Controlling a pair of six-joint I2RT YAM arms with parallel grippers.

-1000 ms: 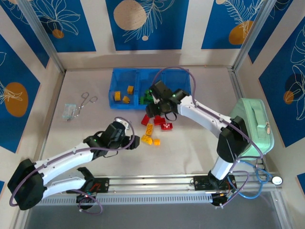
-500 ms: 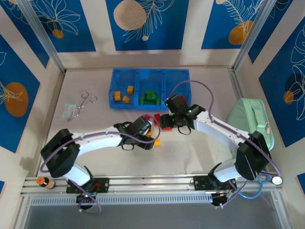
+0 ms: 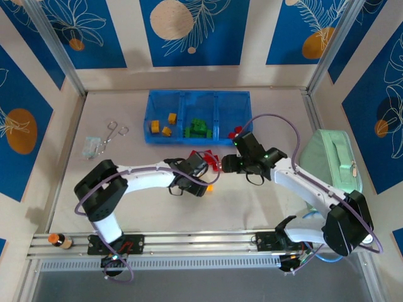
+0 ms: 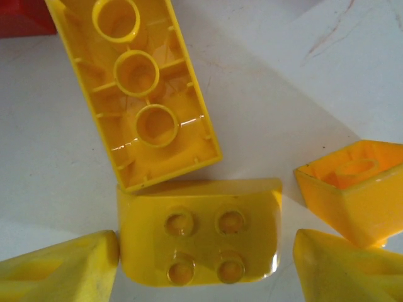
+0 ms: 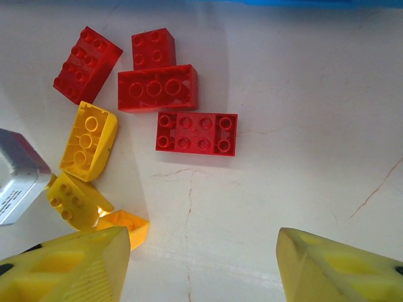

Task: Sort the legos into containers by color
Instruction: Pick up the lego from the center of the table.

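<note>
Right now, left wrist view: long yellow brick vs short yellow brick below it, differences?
The long yellow brick lies hollow side up, showing three tubes; the short yellow brick sits studs up, showing four studs. The long brick has straight walls and sharp corners; the short brick has rounded lower corners. Both are yellow and rest on the table.

The pale table (image 3: pixel 283 110) bears a blue tray (image 3: pixel 230 107), loose legos (image 5: pixel 196 133), scissors (image 3: pixel 115 133), packet (image 3: pixel 92 146), mint case (image 3: pixel 334 160).

Small yellow plastic four-stud brick (image 4: pixel 200 231) studs-up on white tabletop (image 4: pixel 283 75). Left gripper (image 4: pixel 206 258) spread wide, one yellow finger either side of it. Long yellow brick (image 4: pixel 135 88), hollow side up, just above it. Orange-yellow brick (image 4: pixel 352 189) tipped over, right of it, apart. Red brick corner (image 4: pixel 22 16) far upper left.
</note>
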